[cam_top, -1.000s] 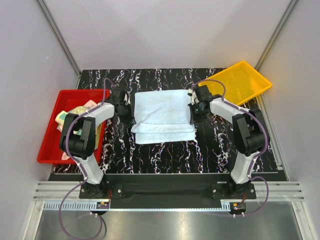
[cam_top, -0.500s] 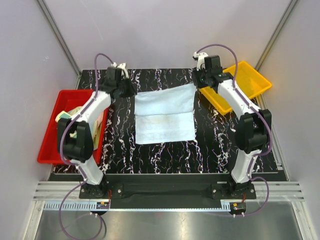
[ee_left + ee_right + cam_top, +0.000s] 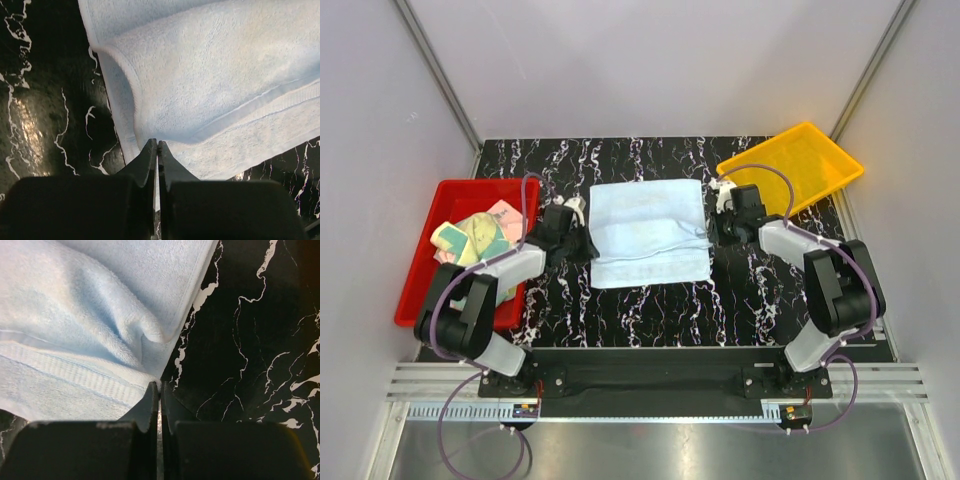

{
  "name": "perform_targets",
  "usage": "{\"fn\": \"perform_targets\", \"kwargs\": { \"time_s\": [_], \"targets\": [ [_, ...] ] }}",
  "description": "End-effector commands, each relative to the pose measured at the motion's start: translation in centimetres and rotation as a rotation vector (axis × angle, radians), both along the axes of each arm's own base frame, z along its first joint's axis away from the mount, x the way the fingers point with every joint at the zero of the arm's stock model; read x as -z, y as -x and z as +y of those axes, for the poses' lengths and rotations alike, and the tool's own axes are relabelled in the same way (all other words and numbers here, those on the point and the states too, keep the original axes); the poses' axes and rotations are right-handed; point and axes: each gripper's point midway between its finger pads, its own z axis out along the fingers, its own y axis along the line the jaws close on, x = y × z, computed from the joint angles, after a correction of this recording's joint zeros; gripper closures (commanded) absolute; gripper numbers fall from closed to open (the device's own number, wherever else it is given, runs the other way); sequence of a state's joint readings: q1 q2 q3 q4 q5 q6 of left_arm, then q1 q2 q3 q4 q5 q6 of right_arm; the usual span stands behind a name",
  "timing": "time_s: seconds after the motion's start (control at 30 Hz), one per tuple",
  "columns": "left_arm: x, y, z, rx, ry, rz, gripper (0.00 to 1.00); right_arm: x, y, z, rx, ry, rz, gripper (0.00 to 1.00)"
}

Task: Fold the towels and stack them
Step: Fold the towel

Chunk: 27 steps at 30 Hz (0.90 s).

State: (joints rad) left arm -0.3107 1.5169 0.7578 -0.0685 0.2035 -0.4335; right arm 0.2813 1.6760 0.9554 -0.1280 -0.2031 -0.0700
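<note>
A light blue towel lies on the black marble table, its far part folded over toward the near edge. My left gripper sits low at the towel's left edge. In the left wrist view the gripper is shut with the towel pinched at its tips. My right gripper sits at the towel's right edge. In the right wrist view the gripper is shut on the hem of the towel. Several more towels, pale yellow-green, peach-pink and grey-green, lie crumpled in the red tray.
A yellow tray stands tilted at the back right corner of the table. The red tray sits along the left edge. Grey walls close in the table on the left, right and back.
Both grippers rose to the far edge with the towel's edge lifted, then came back toward me and down. The towel's far part is now laid over its near part.
</note>
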Motion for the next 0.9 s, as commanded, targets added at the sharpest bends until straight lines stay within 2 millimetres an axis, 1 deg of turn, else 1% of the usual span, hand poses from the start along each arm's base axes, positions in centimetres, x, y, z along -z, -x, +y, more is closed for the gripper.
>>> {"fn": "perform_targets", "kwargs": {
  "time_s": [0.0, 0.07, 0.1, 0.17, 0.2, 0.23, 0.27, 0.3, 0.33, 0.37, 0.4, 0.43, 0.47, 0.5, 0.57, 0.6, 0.63, 0.7, 0.73, 0.8, 0.83, 0.87],
  "targets": [
    [-4.3, -1.8, -0.5, -0.044, 0.053, -0.187, 1.00, -4.6, -1.0, 1.4, 0.021, -0.088, -0.129, 0.98],
    [-3.9, -1.3, -0.4, -0.058, 0.048, -0.175, 0.97, -4.8, -0.6, 1.7, 0.052, -0.113, -0.086, 0.96],
    [-3.7, -1.0, -0.4, -0.056, 0.049, -0.166, 0.96, -4.3, 0.2, 1.7, 0.061, -0.108, -0.042, 0.95],
    [-3.4, -0.5, -0.5, -0.061, 0.053, -0.151, 0.93, -3.9, 1.0, 2.0, 0.073, -0.122, 0.006, 0.94],
    [-3.2, 0.0, -0.7, -0.057, 0.053, -0.145, 0.91, -3.5, 1.8, 2.0, 0.071, -0.109, 0.037, 0.94],
    [-3.0, 0.4, -0.6, -0.059, 0.048, -0.135, 0.85, -3.3, 2.2, 1.9, 0.077, -0.102, 0.053, 0.93],
    [-3.1, 0.5, -0.5, -0.068, 0.042, -0.139, 0.83, -2.8, 3.0, 1.5, 0.099, -0.089, 0.096, 0.92],
    [-2.7, 1.1, -0.4, -0.065, 0.034, -0.129, 0.82, -2.6, 3.5, 1.4, 0.110, -0.086, 0.119, 0.92],
    [-2.6, 1.3, -0.3, -0.071, 0.026, -0.120, 0.78, -2.4, 3.9, 1.4, 0.134, -0.092, 0.145, 0.91],
    [-2.4, 1.6, 0.2, -0.095, 0.008, -0.110, 0.74, -2.0, 4.7, 1.3, 0.140, -0.089, 0.189, 0.89],
    [-2.3, 1.8, 0.5, -0.112, -0.009, -0.099, 0.70, -1.8, 5.3, 1.6, 0.125, -0.103, 0.217, 0.87],
    [-1.8, 2.6, 1.2, -0.131, -0.043, -0.060, 0.66, -1.5, 5.9, 1.9, 0.110, -0.113, 0.251, 0.83],
    [-2.1, 2.6, 2.0, -0.171, -0.067, -0.068, 0.65, -1.3, 6.6, 1.8, 0.114, -0.108, 0.286, 0.81],
    [-1.9, 2.9, 2.2, -0.184, -0.077, -0.052, 0.65, -1.2, 6.8, 1.7, 0.120, -0.107, 0.299, 0.78],
    [-1.8, 3.2, 2.1, -0.191, -0.074, -0.023, 0.61, -1.4, 6.9, 1.4, 0.150, -0.101, 0.304, 0.74],
    [-1.6, 3.4, 2.2, -0.199, -0.079, -0.002, 0.60, -1.5, 6.8, 1.3, 0.170, -0.100, 0.302, 0.70],
    [-1.6, 3.3, 2.0, -0.196, -0.073, 0.001, 0.60, -1.9, 6.6, 1.3, 0.204, -0.110, 0.302, 0.68],
    [-1.1, 3.3, 1.5, -0.185, -0.062, 0.019, 0.60, -2.3, 6.2, 1.1, 0.242, -0.109, 0.298, 0.65],
    [-1.1, 3.0, 1.4, -0.184, -0.053, 0.015, 0.60, -2.2, 6.0, 1.1, 0.266, -0.111, 0.307, 0.62],
    [-0.7, 2.7, 0.6, -0.175, -0.034, 0.039, 0.60, -2.2, 5.3, 0.7, 0.291, -0.092, 0.290, 0.61],
    [-0.7, 2.5, 0.3, -0.169, -0.023, 0.041, 0.60, -1.7, 5.1, 0.4, 0.314, -0.073, 0.294, 0.61],
    [-0.5, 2.5, -0.3, -0.160, 0.001, 0.061, 0.60, -1.7, 4.5, -0.3, 0.342, -0.042, 0.277, 0.60]
  ]
}}
